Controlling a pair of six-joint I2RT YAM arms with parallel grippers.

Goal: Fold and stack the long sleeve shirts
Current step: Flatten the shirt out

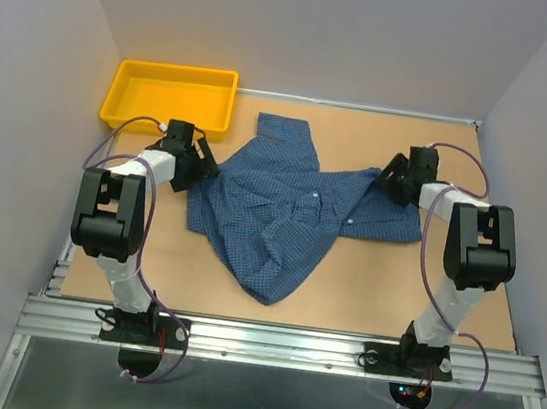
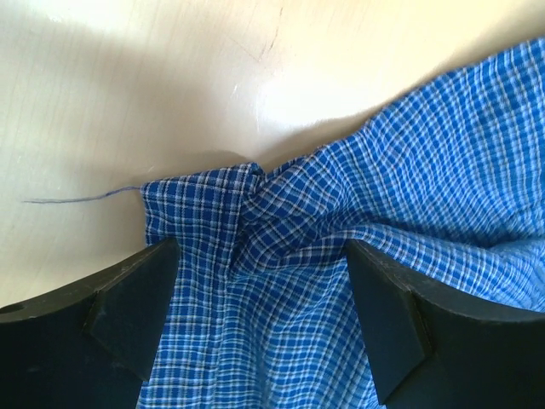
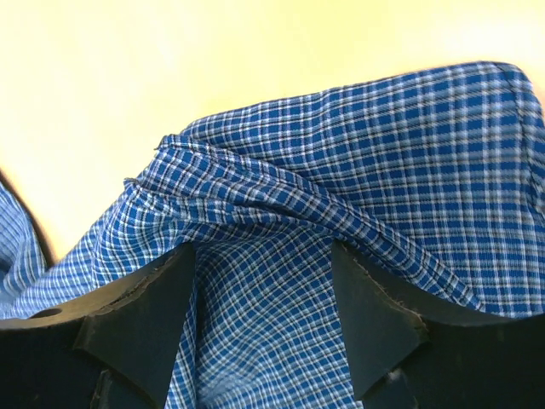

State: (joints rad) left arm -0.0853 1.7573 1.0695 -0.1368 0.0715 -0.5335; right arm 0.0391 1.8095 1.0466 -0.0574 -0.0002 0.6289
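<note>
With left gripper (image 2: pixel 260 256) and right gripper (image 3: pixel 262 251) both spread over bunched shirt (image 1: pixel 293 207) edges, I risk pinching extra layers and dragging it crooked.

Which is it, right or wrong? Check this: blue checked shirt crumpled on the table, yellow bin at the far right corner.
Wrong once: the top external view shows the yellow bin at the far left corner. The blue checked shirt is crumpled on the table.

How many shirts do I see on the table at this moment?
1. The blue checked shirt lies crumpled in the middle of the table, one sleeve pointing to the far edge. Another one hidden under it cannot be excluded.
</note>
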